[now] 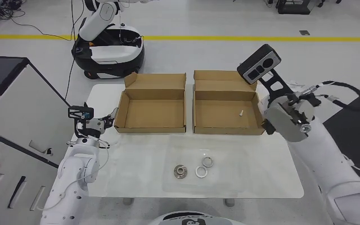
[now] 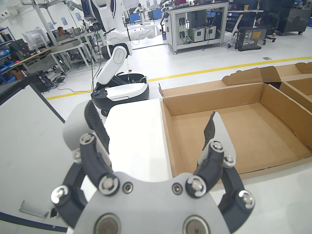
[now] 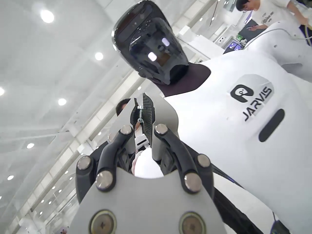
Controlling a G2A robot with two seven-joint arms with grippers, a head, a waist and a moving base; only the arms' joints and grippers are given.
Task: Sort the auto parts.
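Observation:
Three round metal parts lie near the table's front edge: a dark bearing [image 1: 180,171], a pale ring [image 1: 201,171] and a second ring [image 1: 207,161]. Behind them stand two open cardboard boxes. The left box [image 1: 152,112] has a bare floor; the right box [image 1: 219,112] holds one small pale bolt [image 1: 241,112]. My left gripper [image 2: 151,109] hangs open and empty at the table's left side [image 1: 109,119], beside the left box [image 2: 243,127]. My right gripper [image 3: 141,109] is raised off the table's right side, pointing upward, shut on a small silver bolt [image 3: 139,114].
The white table [image 1: 140,163] ends just in front of the round parts. Another white robot on a dark base [image 1: 109,50] stands beyond the table's far left corner. A grey panel [image 1: 22,95] flanks the left side.

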